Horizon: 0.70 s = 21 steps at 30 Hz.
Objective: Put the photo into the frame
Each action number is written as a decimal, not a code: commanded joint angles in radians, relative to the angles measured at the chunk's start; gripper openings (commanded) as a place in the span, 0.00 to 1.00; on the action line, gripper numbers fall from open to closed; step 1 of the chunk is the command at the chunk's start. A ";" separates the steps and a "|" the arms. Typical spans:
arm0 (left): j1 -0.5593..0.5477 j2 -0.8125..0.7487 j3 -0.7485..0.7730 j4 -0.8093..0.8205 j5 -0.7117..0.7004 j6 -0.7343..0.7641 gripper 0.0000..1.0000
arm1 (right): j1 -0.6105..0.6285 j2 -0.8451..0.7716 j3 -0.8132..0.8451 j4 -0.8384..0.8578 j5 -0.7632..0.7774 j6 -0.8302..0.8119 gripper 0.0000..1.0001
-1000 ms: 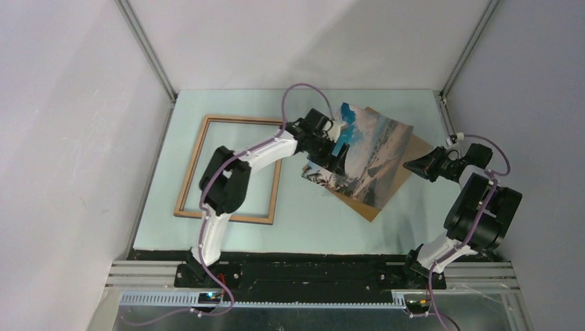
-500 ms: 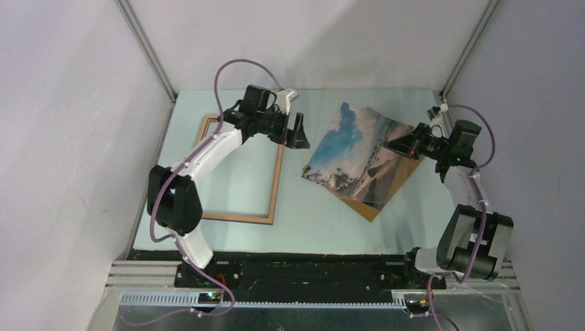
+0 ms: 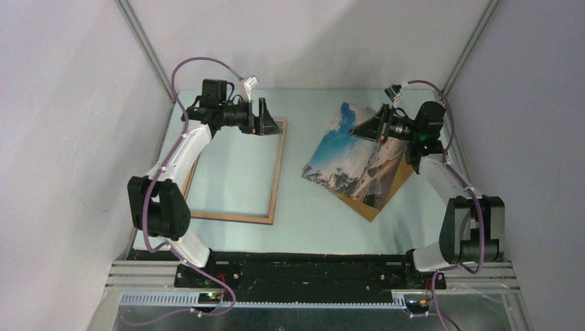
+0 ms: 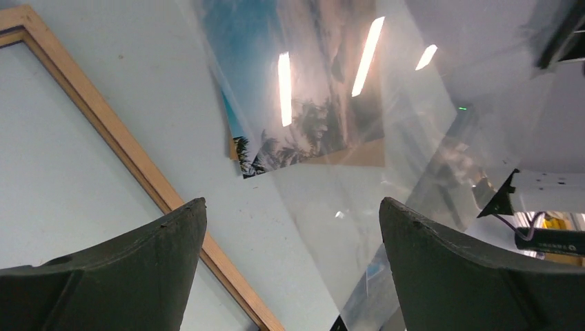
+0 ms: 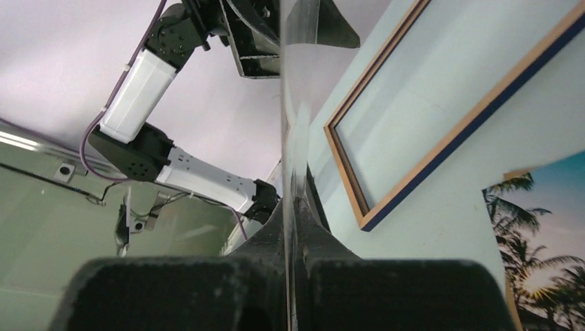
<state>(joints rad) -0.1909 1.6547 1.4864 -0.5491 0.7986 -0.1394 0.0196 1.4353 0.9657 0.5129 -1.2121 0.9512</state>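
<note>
The photo (image 3: 348,155), a beach print, lies flat at right on a brown backing board (image 3: 376,205). The wooden frame (image 3: 278,172) lies flat at left, and its blue outer edge (image 5: 476,114) shows in the right wrist view. My right gripper (image 3: 362,129) hovers over the photo's far edge, shut on a clear sheet (image 5: 286,103) seen edge-on. My left gripper (image 3: 265,125) hangs open and empty above the frame's far right corner. In its view the clear sheet (image 4: 386,179) stands between it and the photo (image 4: 303,89), beside the frame rail (image 4: 124,145).
Pale blue mat (image 3: 303,207) covers the table, bounded by grey walls with metal corner posts (image 3: 148,52). The arm bases sit on a black rail (image 3: 310,272) at the near edge.
My left arm swung away from the photo, leftward and back to the frame's far right corner. My right arm moved in from the board's right side to above the photo's far edge.
</note>
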 commanded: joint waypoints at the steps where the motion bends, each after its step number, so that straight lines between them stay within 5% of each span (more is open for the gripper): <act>1: 0.028 -0.050 -0.007 0.008 0.120 -0.010 1.00 | 0.044 0.018 0.058 0.160 -0.001 0.090 0.00; 12: 0.034 -0.026 -0.028 0.082 0.326 -0.111 0.96 | 0.078 0.030 0.045 0.194 0.035 0.103 0.00; 21: 0.035 -0.052 -0.057 0.108 0.364 -0.144 0.73 | 0.095 0.034 -0.002 0.121 0.121 0.018 0.00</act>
<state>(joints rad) -0.1612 1.6405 1.4315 -0.4793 1.1061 -0.2581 0.1001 1.4696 0.9737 0.6395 -1.1515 1.0306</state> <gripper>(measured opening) 0.786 0.009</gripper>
